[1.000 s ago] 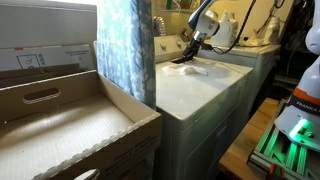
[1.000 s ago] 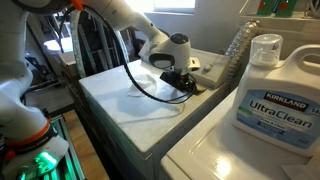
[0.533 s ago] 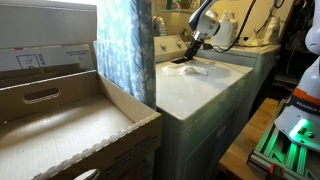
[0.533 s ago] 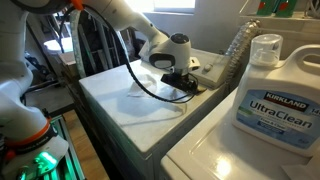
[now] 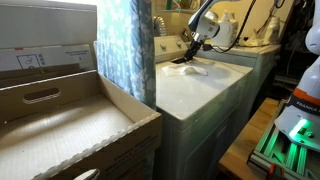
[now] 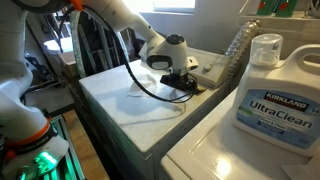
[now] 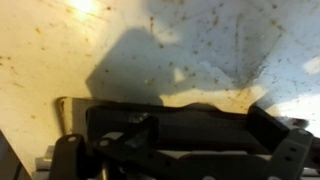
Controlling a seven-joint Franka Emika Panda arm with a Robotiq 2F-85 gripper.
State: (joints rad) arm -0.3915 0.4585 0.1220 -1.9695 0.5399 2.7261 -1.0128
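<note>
1. The gripper (image 6: 186,84) is low at the far end of the dryer top (image 6: 115,92). Its fingers are at or just off the surface, and I can't call contact. The jaws are dark, and they are spread.
2. First risk: any further push down grinds the fingers into a hard top that won't give.
3. The black cable (image 6: 150,93) loops across the top just near of the gripper. A sideways sweep could snag it.
4. The back panel (image 6: 208,67) rises just beyond the gripper, so forward drift would knock it.
5. The wrist view is speckled and murky, which makes it poor for judging height.
6. The top is white and glossy. This is a laundry corner, with a detergent jug (image 6: 270,95) on the neighbouring machine at near right.
7. A blue curtain (image 5: 125,50) hangs left of the dryer, with a cardboard box (image 5: 60,125) nearer.
</note>
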